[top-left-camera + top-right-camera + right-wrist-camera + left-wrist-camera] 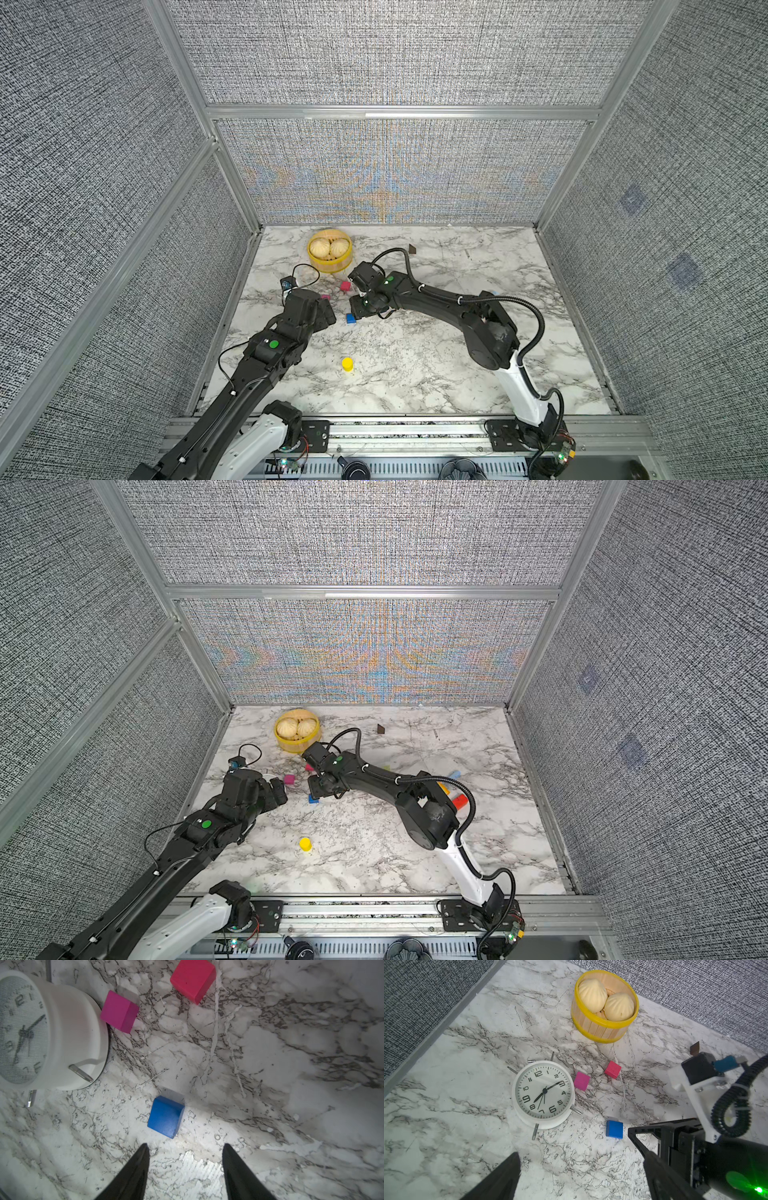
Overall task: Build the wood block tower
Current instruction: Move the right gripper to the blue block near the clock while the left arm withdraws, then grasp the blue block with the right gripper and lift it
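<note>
The right claw [186,1159] hangs empty, jaws part open and tips aimed down at the worktop [270,1084]. The blue cube [166,1115] lies just beyond the tips, not between them. This looks like the first pick, since no tower stands anywhere. The next move calls for easing forward to straddle the cube, squaring to its faces, then closing.

Further out the magenta cube [118,1011] lies just beside the white clock [62,1032], with the red cube [192,978] beyond. The right arm reaches across the middle, elbow bent, wrist pitched down.

The left claw [575,1157] gapes wide and empty near the clock. The yellow cylinder [347,364] stands well apart.
</note>
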`<state>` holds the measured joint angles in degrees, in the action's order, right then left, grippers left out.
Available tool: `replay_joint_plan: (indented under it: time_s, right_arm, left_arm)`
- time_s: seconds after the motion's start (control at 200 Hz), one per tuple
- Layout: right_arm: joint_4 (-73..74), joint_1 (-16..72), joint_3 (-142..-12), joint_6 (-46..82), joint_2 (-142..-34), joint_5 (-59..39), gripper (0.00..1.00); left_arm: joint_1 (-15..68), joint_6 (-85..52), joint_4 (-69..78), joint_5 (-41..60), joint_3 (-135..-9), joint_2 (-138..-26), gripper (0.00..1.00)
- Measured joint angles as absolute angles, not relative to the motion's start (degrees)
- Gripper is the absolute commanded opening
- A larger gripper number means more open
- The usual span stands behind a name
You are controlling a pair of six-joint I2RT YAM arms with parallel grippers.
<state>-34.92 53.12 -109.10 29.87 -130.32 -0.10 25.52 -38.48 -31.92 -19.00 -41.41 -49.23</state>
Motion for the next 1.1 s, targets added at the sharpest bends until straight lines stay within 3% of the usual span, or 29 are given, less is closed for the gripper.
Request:
replay_joint_plan:
  time_s: [0.46,0.79,1.1]
  right_arm:
    - [-38.52,56.05,-118.21,30.09,-138.08,2.5,0.57]
    - [-40.42,56.75,-120.14,29.93,-140.33,3.16,0.46]
    - [-41.1,56.97,-120.66,28.32,-140.62,4.89,0.29]
  left_arm:
    - [24.38,-39.46,-28.42,-18.09,-38.68,-47.99,0.94]
    - [23.59,-39.46,-27.07,-17.5,-38.02,-48.64,0.94]
    - [23.11,-39.44,-26.7,-16.34,-38.02,-48.73,0.95]
